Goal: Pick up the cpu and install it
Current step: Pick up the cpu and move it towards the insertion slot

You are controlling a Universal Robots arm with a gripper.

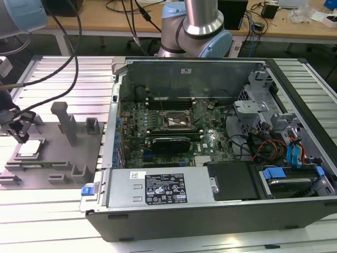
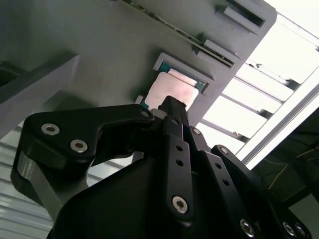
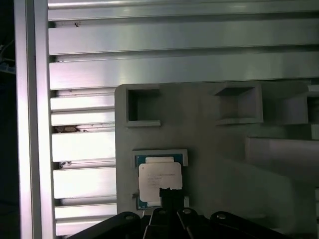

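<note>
The cpu (image 1: 30, 148) is a small square chip with a silvery-white top. It lies flat in a shallow recess of the grey fixture plate (image 1: 55, 161) at the exterior view's left. My gripper (image 1: 22, 138) hangs just over it, its fingers drawn together into one black tip. In both wrist views that tip (image 2: 172, 104) (image 3: 171, 191) covers one edge of the cpu (image 2: 172, 89) (image 3: 159, 174); I cannot tell whether it touches. The black-framed socket (image 1: 176, 120) sits on the green motherboard inside the open computer case.
Grey posts and square pockets (image 1: 67, 122) rise from the fixture plate beside the cpu. The open case (image 1: 210, 137) fills the middle and the exterior view's right, with a power supply (image 1: 160, 188), drive cages and cables. Ribbed aluminium table (image 3: 174, 64) lies all around.
</note>
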